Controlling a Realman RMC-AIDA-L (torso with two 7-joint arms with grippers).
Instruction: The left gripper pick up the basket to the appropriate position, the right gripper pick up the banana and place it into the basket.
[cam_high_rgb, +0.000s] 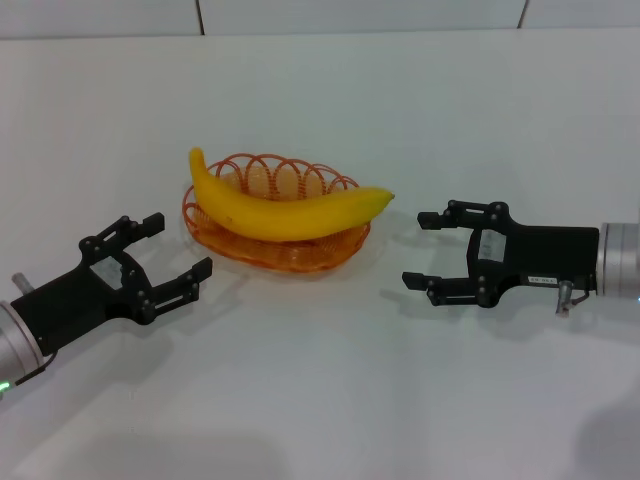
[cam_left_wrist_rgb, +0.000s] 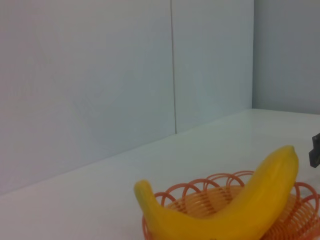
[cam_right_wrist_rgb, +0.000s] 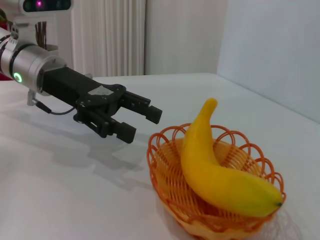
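A plain white table (cam_high_rgb: 320, 400) fills the scene, backed by pale panelled walls (cam_left_wrist_rgb: 100, 75) with thin vertical seams.

At the robot's left, the left gripper (cam_high_rgb: 182, 247), a black two-fingered claw with bolted linkage fingers on a black arm ending in a silver cuff, rests low over the table just beside the basket, fingers spread wide and holding nothing. Its tips point toward the basket's near left edge without touching it.

In the middle sits the shallow oval basket of orange looped wire (cam_high_rgb: 262, 252), standing flat on the table. The large smooth bright yellow banana (cam_high_rgb: 285, 210) lies in it along the basket's long axis, running left to right in the head view. Its stem end rises above the left rim and its blunt tip juts out over the right rim, pointing toward the right gripper.

At the right, the right gripper (cam_high_rgb: 423, 250), a black boxy claw with white label stickers and a silver-grey cuff, hovers near the basket, its fingers wide apart and empty, aimed at the banana's tip.

The right wrist view shows the left gripper (cam_right_wrist_rgb: 142, 123) from the front, with a green light on its cuff and a white curtain (cam_right_wrist_rgb: 107, 35) behind. The left wrist view shows the banana (cam_left_wrist_rgb: 235, 210), the basket (cam_left_wrist_rgb: 200, 192), the table, the wall and a black corner of the right gripper.
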